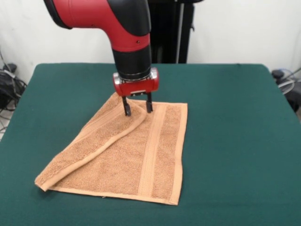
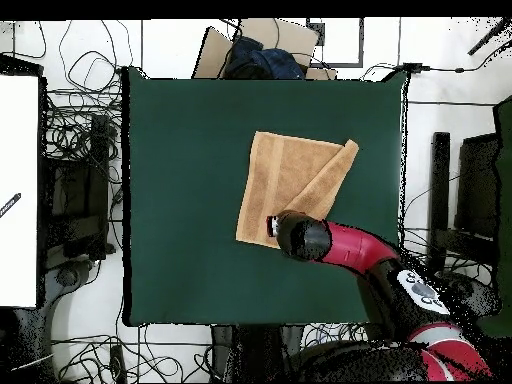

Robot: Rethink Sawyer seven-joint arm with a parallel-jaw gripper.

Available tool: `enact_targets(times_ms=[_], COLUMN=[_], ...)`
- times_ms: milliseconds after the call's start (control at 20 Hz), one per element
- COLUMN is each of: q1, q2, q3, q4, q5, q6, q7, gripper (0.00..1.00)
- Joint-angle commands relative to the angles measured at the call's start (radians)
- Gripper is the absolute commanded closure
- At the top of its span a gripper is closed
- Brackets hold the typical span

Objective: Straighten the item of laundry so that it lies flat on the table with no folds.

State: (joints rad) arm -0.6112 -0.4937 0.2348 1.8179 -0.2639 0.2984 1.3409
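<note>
Towel (image 1: 141, 160), peach-orange terry cloth, lying on the green desk (image 1: 235, 117) near its middle, a little toward the left in the front view. Not flat: one side folded over diagonally, forming a thick rolled edge from the near left corner of the cloth up to its far edge. Woven band visible along the right part. Red and black arm coming down vertically from above. End effector (image 1: 137, 108) at the far edge of the towel, two fingers spread and straddling the top of the fold, tips touching the cloth.
</note>
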Motion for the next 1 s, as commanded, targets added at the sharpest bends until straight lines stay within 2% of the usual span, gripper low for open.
enact_targets(times_ms=[50, 400, 800, 1000], q1=[0.032, 0.032, 0.026, 0.041], q2=[0.043, 0.024, 0.037, 0.066], q3=[0.001, 0.003, 0.008, -0.004], q4=[-0.065, -0.053, -0.053, -0.084], q5=[-0.045, -0.049, -0.053, -0.062], q6=[-0.040, -0.037, -0.052, -0.053], q7=[0.102, 0.098, 0.097, 0.093], gripper=[0.00, 0.00, 0.00, 0.00])
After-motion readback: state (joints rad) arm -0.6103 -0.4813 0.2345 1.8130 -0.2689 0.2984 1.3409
